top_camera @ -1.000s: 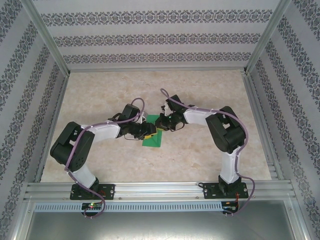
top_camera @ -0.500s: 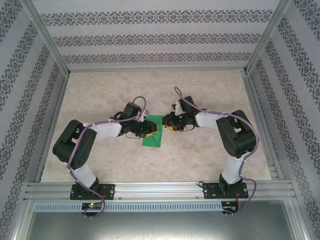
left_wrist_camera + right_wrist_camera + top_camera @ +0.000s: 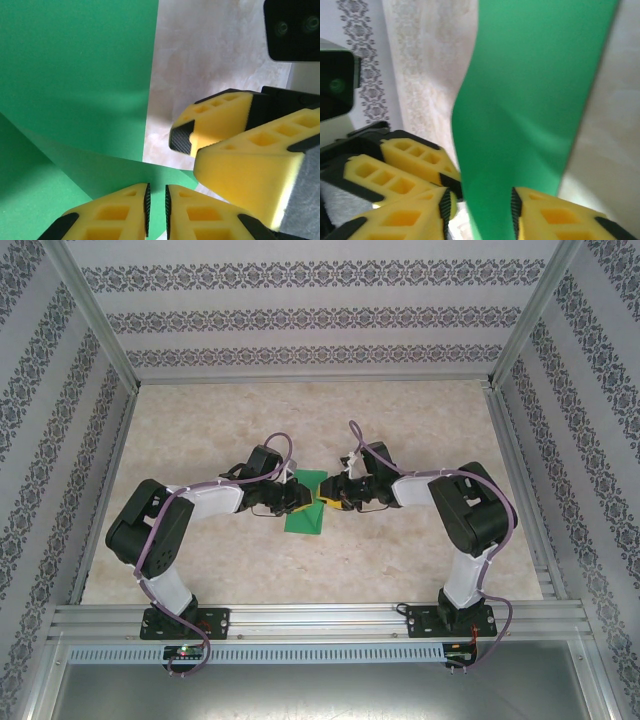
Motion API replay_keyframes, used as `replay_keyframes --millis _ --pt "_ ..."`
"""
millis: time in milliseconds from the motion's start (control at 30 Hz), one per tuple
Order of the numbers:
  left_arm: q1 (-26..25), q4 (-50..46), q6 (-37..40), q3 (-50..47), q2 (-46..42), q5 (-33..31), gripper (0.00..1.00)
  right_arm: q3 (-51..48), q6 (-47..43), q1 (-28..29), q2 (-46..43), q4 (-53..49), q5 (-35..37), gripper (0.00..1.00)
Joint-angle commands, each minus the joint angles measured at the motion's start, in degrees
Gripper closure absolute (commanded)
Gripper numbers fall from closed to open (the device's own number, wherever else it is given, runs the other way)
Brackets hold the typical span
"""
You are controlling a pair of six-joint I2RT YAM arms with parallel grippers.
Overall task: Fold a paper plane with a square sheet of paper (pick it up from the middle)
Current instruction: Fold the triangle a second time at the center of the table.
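Right hand point(image 3: 322, 496) moved in, green paper point(image 3: 305, 515) edge apparently between fingers

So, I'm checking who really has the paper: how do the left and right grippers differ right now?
The left gripper has its jaws nearly closed, at a raised flap of the green paper; the right gripper has its jaws set wider, straddling the sheet's edge without visibly clamping it. From above, the left comes in from the paper's left side and the right from the opposite side. Both have yellow fingers with black pads.

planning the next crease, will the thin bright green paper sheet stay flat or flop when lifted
Probably floppy: the thin bright green paper sheet already bows where it rises off the marble table. Likely very light. It may slide on that smooth top if pushed rather than pinched.
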Motion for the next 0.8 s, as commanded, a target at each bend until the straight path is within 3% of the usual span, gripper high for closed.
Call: replay_keyframes --millis 0,367,600,767 --pt "-0.73 0.31 0.70 -0.14 1.10 -0.63 0.81 -1.32 3.09 0.54 1.42 7.53 -3.78 0.65" --pt "-0.73 0.36 0.61 -0.27 1.19 -0.54 0.83 -3.56 4.01 1.16 2.42 8.86 -3.31 0.69" --pt "-0.69 0.32 0.55 -0.14 1.28 -0.64 0.85 -3.59 2.96 1.23 1.35 7.58 -2.98 0.78" --pt "-0.71 -0.08 0.69 -0.07 1.02 -0.70 0.85 -1.36 -2.24 1.07 0.54 0.54 -1.53 0.86"
